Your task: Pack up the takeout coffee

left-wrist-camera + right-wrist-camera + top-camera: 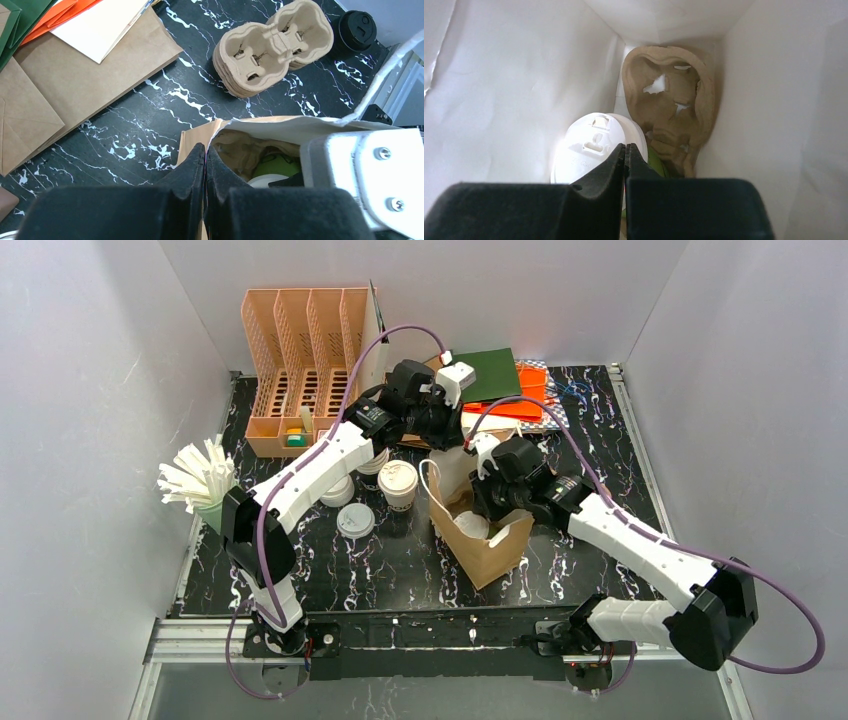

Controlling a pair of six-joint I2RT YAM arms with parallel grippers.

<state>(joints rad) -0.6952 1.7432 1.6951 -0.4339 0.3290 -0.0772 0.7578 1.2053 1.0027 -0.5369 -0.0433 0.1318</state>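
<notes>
Left gripper [205,148] at the rim of the paper bag [497,558], jaws pressed together; takeout coffee, two capped cups, one already in the bag.
Whether paper is caught between those jaws cannot be told. Left to right: capped cup [398,482], pale paper wall and round white sip lid, standing on the black marbled bench [400,575] just beside the bag. Next the bag itself, brown outside, white inside, creased, standing open. Within it sits the green-walled cup [594,147], lid up, against a moulded pulp carrier [669,100], rough and fibrous. Right gripper [626,148] is low in the bag just over that lid, jaws pressed together, nothing seen between them. Handling, judged: cups are light and thin-walled, likely to dent under a hard squeeze. Lids are smooth and slippery and may pop off. Take hold across the wall below the lid rim, keeping the cup upright.
</notes>
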